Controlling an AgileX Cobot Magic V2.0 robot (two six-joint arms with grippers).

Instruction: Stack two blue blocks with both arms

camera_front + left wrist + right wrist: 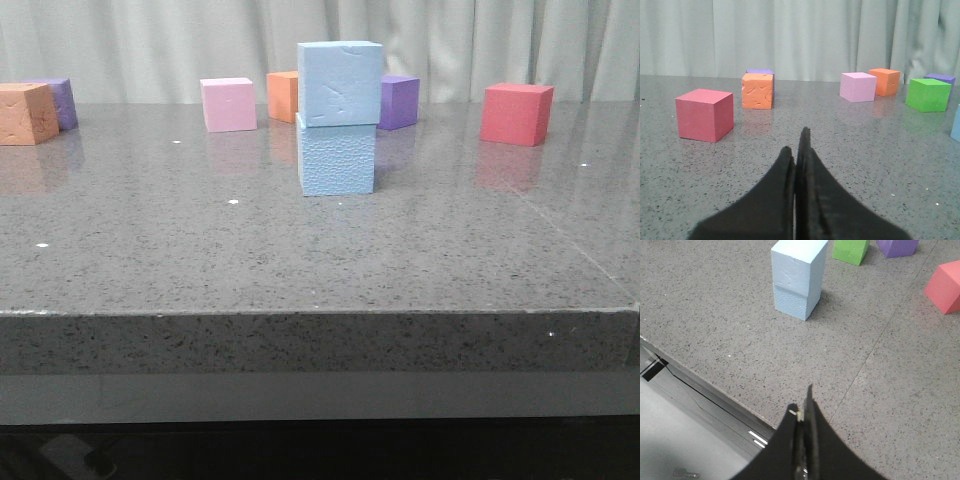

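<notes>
Two pale blue blocks stand stacked in the middle of the table: the upper block (340, 83) sits on the lower, pebbly block (337, 157), slightly offset. The stack also shows in the right wrist view (797, 277). A sliver of blue shows at the edge of the left wrist view (956, 124). No gripper shows in the front view. My left gripper (799, 142) is shut and empty, low over the table, apart from the stack. My right gripper (802, 402) is shut and empty above the table's front edge, well back from the stack.
Other cubes stand along the back: orange (25, 113), purple (60, 102), pink (228, 104), orange (283, 96), purple (398, 101), red (516, 113). A green cube (851, 250) stands behind the stack. The table's front edge (705, 385) lies under the right gripper.
</notes>
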